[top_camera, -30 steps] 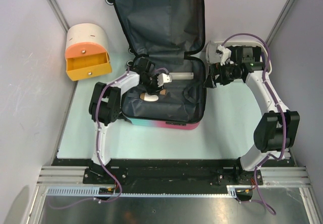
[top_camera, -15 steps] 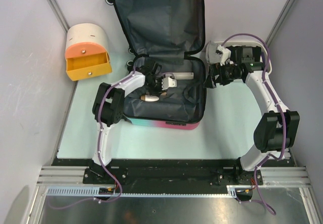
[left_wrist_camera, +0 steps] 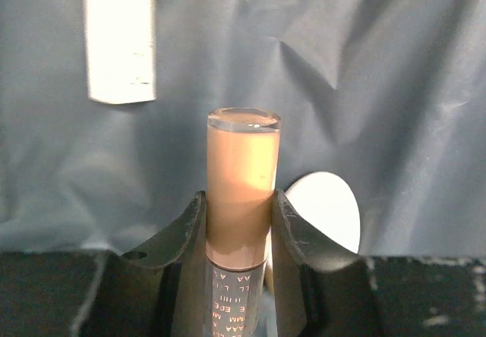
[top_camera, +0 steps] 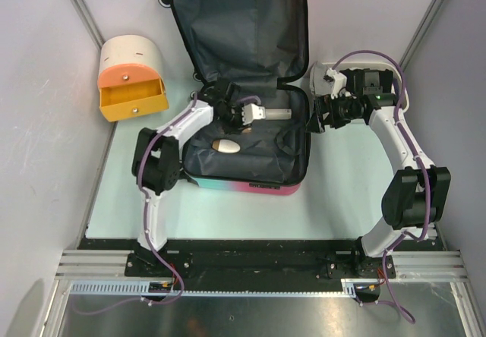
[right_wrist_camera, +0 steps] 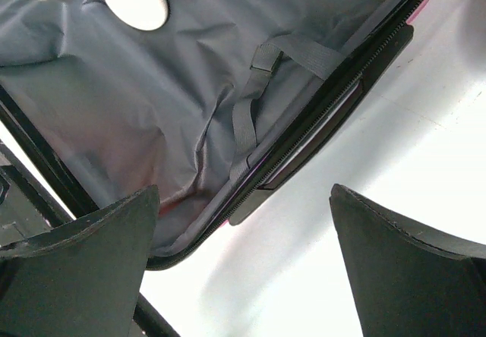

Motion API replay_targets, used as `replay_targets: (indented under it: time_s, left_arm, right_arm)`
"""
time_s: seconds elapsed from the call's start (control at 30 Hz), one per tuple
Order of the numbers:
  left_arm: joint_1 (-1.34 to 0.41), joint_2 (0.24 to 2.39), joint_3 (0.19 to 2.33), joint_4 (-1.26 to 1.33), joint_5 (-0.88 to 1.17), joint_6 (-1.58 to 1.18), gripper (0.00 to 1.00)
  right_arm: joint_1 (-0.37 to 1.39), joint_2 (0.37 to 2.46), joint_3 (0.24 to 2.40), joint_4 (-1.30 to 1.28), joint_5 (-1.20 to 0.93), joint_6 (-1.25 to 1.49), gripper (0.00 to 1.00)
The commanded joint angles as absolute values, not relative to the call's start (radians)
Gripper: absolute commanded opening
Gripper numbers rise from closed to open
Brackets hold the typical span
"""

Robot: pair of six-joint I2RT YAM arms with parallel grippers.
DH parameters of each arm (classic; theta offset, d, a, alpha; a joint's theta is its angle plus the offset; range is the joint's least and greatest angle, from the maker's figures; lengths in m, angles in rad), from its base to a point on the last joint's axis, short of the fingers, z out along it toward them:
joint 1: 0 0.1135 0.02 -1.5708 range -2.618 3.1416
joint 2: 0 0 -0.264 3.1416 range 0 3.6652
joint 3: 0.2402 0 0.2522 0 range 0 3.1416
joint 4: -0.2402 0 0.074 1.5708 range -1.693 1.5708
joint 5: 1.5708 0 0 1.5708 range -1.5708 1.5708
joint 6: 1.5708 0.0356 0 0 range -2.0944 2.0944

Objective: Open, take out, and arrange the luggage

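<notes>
Top view looks steeply down from above and behind the arm bases, wide enough for both arms and the whole open luggage (top_camera: 243, 33). The left wrist camera peers along the left gripper (left_wrist_camera: 239, 200), very close, with a tube (left_wrist_camera: 243, 170) between its fingers dead ahead and grey lining just beyond the fingertips. The right wrist camera looks out past the right gripper (right_wrist_camera: 243, 193) at the luggage rim. All three views catch the white oval (top_camera: 227, 146) on the lining.

This is a robotics lab test cell: a pale mint-green worktop (top_camera: 334, 193) boxed in by plain white wall panels (top_camera: 45, 162) and grey metal corner posts (top_camera: 82, 11). Two white-and-black robot arms (top_camera: 149, 215) trailing purple cables (top_camera: 372, 52) are bolted to a slotted aluminium rail (top_camera: 91, 265) along the near edge, with a bare brushed-metal sheet (top_camera: 250, 318) in front of it.
</notes>
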State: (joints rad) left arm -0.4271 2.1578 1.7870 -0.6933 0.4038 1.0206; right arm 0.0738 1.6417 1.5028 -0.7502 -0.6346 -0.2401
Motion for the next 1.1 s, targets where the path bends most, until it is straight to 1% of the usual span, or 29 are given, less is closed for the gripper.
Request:
replay_targets:
  time_s: [0.0, 0.1, 0.23, 0.37, 0.5, 0.6, 0.7, 0.8, 0.87, 0.9, 0.93, 1.0, 1.03, 1.07]
  left_arm:
    - [-0.404, 1.939, 1.849, -0.692, 0.443, 0.963, 0.00]
    - [-0.345, 1.843, 1.809, -0.692, 0.436, 0.974, 0.00]
    - [-0.197, 1.731, 1.757, -0.692, 0.384, 1.029, 0.00]
    - [-0.045, 1.709, 1.763, -0.693, 0.367, 1.071, 0.00]
    - [0.105, 1.768, 1.813, -0.693, 0.344, 1.106, 0.02]
    - [0.156, 1.843, 1.885, -0.690, 0.318, 1.092, 0.04]
    - [0.190, 1.917, 1.943, -0.681, 0.301, 1.097, 0.09]
    - [0.205, 1.969, 2.003, -0.667, 0.281, 1.114, 0.10]
    - [0.212, 2.015, 2.046, -0.661, 0.282, 1.132, 0.13]
    - [0.212, 2.032, 2.062, -0.657, 0.273, 1.140, 0.17]
    - [0.212, 2.064, 2.095, -0.652, 0.264, 1.141, 0.29]
    - [0.212, 2.085, 2.129, -0.653, 0.242, 1.126, 0.45]
    - [0.209, 2.086, 2.146, -0.652, 0.236, 1.120, 0.60]
    - [0.207, 2.076, 2.146, -0.653, 0.236, 1.106, 0.66]
  right_arm:
    - [0.083, 1.614, 1.514, -0.732, -0.646, -0.238, 1.00]
    - [0.086, 1.614, 1.516, -0.730, -0.646, -0.238, 1.00]
    - [0.089, 1.618, 1.517, -0.729, -0.649, -0.238, 1.00]
    - [0.095, 1.623, 1.516, -0.723, -0.655, -0.232, 1.00]
    - [0.104, 1.638, 1.528, -0.724, -0.661, -0.232, 1.00]
    - [0.109, 1.643, 1.532, -0.724, -0.664, -0.230, 1.00]
    - [0.115, 1.640, 1.532, -0.726, -0.663, -0.233, 1.00]
    - [0.115, 1.638, 1.531, -0.730, -0.660, -0.236, 1.00]
    - [0.112, 1.637, 1.529, -0.732, -0.660, -0.236, 1.00]
    - [0.112, 1.635, 1.528, -0.732, -0.660, -0.236, 1.00]
    - [0.112, 1.635, 1.529, -0.733, -0.660, -0.236, 1.00]
    - [0.110, 1.632, 1.529, -0.733, -0.658, -0.236, 1.00]
    - [0.110, 1.629, 1.531, -0.733, -0.655, -0.238, 1.00]
    - [0.106, 1.629, 1.529, -0.735, -0.655, -0.238, 1.00]
